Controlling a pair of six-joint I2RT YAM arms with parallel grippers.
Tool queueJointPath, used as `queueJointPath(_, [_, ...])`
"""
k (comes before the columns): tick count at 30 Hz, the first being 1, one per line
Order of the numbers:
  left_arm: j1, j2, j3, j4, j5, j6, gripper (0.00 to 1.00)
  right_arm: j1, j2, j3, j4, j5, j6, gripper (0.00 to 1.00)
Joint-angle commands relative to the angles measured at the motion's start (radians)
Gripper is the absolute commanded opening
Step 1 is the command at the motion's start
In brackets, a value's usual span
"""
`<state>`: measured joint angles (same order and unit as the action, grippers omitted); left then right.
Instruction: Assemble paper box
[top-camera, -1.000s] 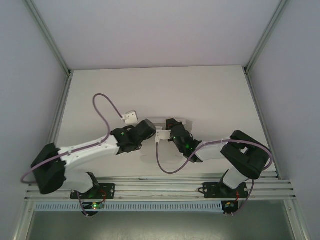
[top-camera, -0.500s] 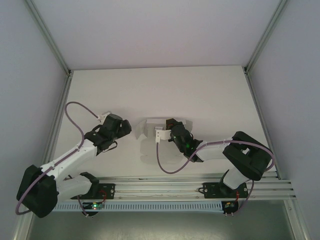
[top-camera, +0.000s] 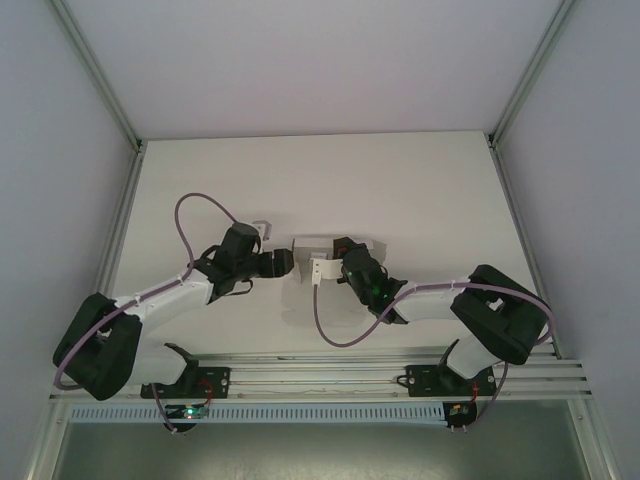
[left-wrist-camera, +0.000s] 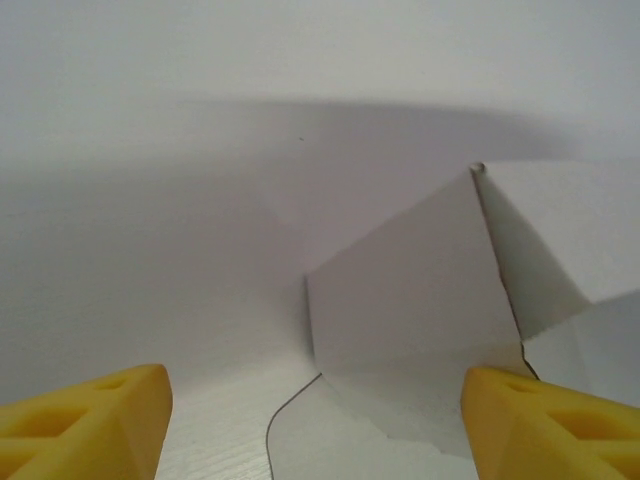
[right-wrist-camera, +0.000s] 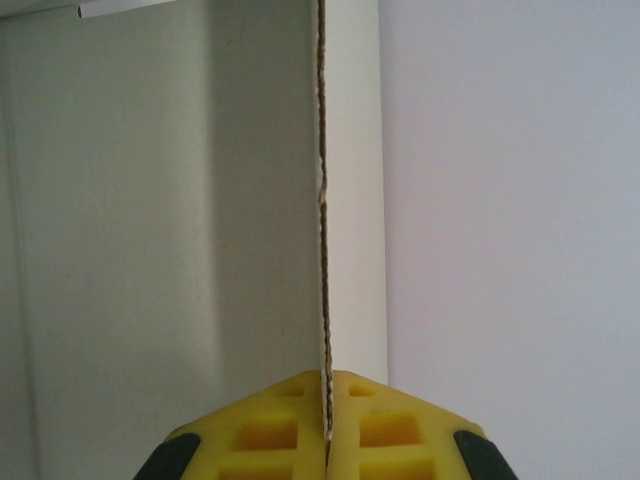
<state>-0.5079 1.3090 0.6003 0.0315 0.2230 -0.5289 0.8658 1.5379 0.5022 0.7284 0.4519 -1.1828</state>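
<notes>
Right wrist: paper box (right-wrist-camera: 350, 200) edge in right hand (right-wrist-camera: 327, 405)

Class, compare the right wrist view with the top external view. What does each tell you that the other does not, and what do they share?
Right wrist view: the paper box's thin card edge seen end-on, running up from between the yellow fingers, which are pressed shut on it.
Top external view: the overall layout, with the left gripper pointing at the box's left end, near the middle of the table.
Shared: the right gripper holding the white box.
</notes>
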Motion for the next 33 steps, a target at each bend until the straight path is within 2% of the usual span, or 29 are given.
queueJointPath(1, [-0.022, 0.019, -0.032, 0.08, 0.032, 0.073, 0.76, -0.001, -0.006, 0.014, -0.028, -0.016, 0.015, 0.0])
queueJointPath(5, [-0.031, 0.049, -0.059, 0.161, -0.008, 0.127, 0.73, -0.001, -0.004, 0.015, -0.036, -0.025, 0.021, 0.0])
queueJointPath(9, [-0.049, 0.102, -0.134, 0.391, 0.02, 0.243, 0.72, -0.002, 0.0, 0.017, -0.05, -0.034, 0.027, 0.0])
queueJointPath(14, [-0.05, 0.155, -0.141, 0.531, 0.003, 0.27, 0.61, -0.002, 0.002, 0.013, -0.075, -0.063, 0.023, 0.0])
queueJointPath(17, [-0.05, 0.166, -0.174, 0.623, 0.039, 0.267, 0.61, 0.01, -0.006, -0.025, -0.063, -0.078, -0.041, 0.0])
queueJointPath(22, [-0.052, 0.185, -0.193, 0.659, 0.039, 0.301, 0.6, 0.024, -0.007, -0.06, -0.003, -0.045, -0.09, 0.0])
queueJointPath(26, [-0.057, 0.228, -0.192, 0.739, 0.039, 0.306, 0.56, 0.053, 0.063, -0.063, 0.056, 0.031, -0.169, 0.0])
queueJointPath(29, [-0.06, 0.255, -0.197, 0.816, 0.02, 0.311, 0.57, 0.072, 0.106, -0.062, 0.081, 0.07, -0.172, 0.0])
queueJointPath(33, [-0.06, 0.26, -0.171, 0.803, -0.031, 0.34, 0.58, 0.078, 0.081, -0.063, 0.033, 0.06, -0.139, 0.0])
